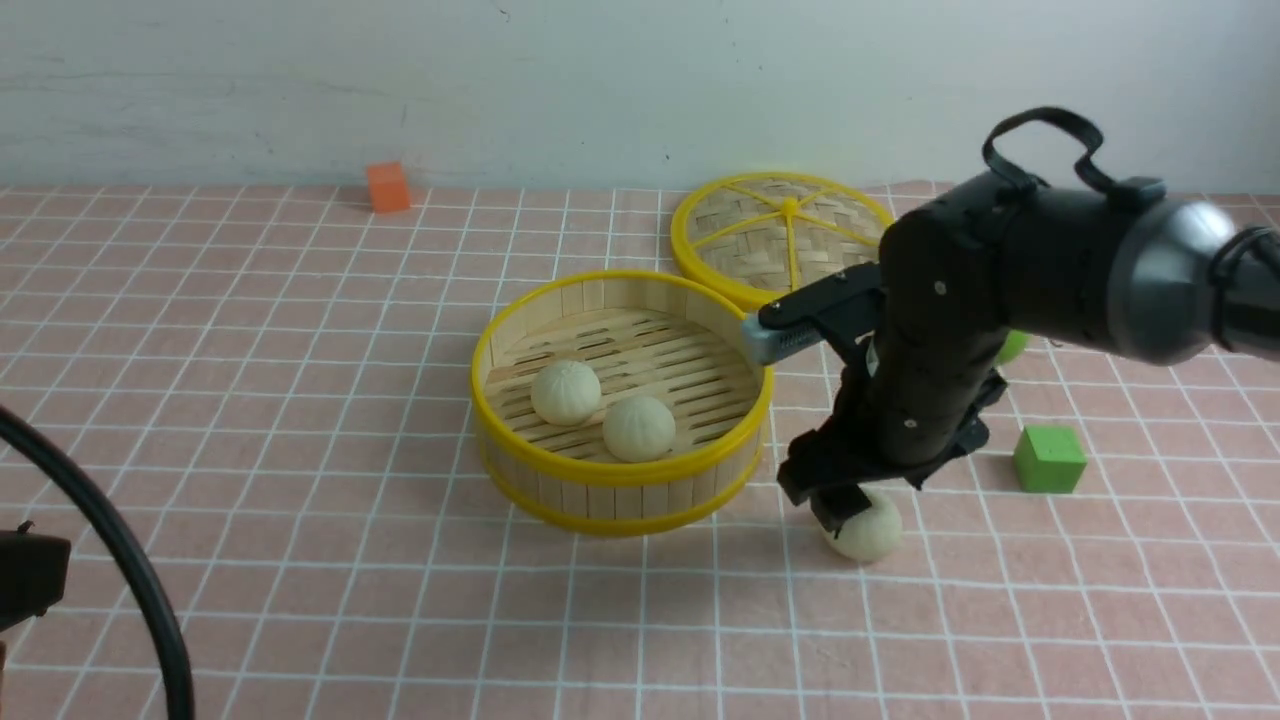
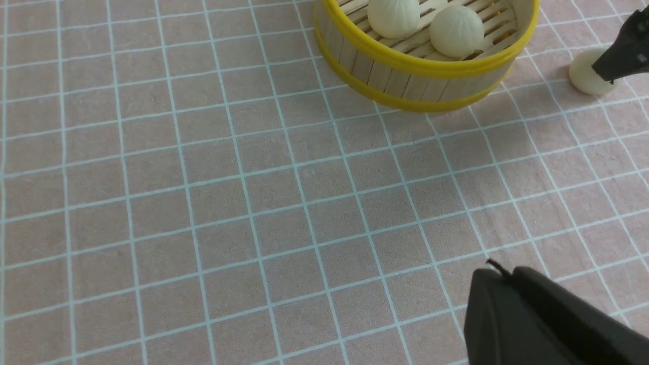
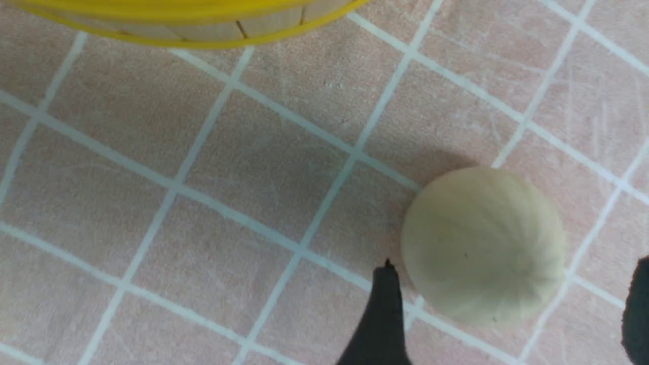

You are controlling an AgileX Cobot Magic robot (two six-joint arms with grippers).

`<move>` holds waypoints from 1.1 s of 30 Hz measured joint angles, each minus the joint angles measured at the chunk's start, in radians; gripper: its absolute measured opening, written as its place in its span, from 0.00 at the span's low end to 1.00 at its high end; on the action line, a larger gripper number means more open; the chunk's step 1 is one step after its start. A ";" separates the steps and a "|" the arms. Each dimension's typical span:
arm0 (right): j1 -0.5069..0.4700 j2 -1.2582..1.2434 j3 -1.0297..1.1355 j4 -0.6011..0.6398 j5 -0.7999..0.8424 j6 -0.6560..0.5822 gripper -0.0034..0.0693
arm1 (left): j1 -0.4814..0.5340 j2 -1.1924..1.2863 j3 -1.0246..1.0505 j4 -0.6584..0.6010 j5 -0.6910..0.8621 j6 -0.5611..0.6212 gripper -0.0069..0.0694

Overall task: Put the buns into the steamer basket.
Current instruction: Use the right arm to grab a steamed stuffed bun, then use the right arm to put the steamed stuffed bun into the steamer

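The steamer basket (image 1: 620,470) stands mid-table with two buns inside, one (image 1: 566,392) beside the other (image 1: 638,428). The third bun (image 1: 868,528) lies on the cloth to the right of the basket. My right gripper (image 1: 848,508) is lowered over it, open, with one finger on each side of the bun (image 3: 481,243); the fingers stand apart from it, and the left fingertip (image 3: 384,304) is close to its side. In the left wrist view my left gripper (image 2: 499,274) is shut and empty, hovering over bare cloth well in front of the basket (image 2: 421,66).
The flat woven lid (image 1: 785,235) lies behind the basket. A green cube (image 1: 1049,459) sits right of my right arm, and a green fruit (image 1: 1012,345) shows partly behind it. An orange cube (image 1: 388,187) is at the far back. A black cable (image 1: 120,560) arcs at the near left.
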 joint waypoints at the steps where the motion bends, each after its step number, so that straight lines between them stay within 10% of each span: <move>1: 0.000 0.014 0.000 0.000 -0.009 0.000 0.84 | 0.000 0.000 0.000 0.000 0.000 0.000 0.11; 6: 0.000 0.057 0.000 0.000 -0.007 0.001 0.70 | 0.000 0.000 0.000 0.000 0.000 0.000 0.12; 13: 0.000 0.048 -0.035 -0.001 0.020 -0.020 0.10 | 0.000 0.000 0.000 0.000 0.000 0.000 0.12; 33: 0.039 0.135 -0.311 0.041 -0.212 -0.023 0.09 | 0.000 0.000 0.000 0.001 -0.002 0.000 0.12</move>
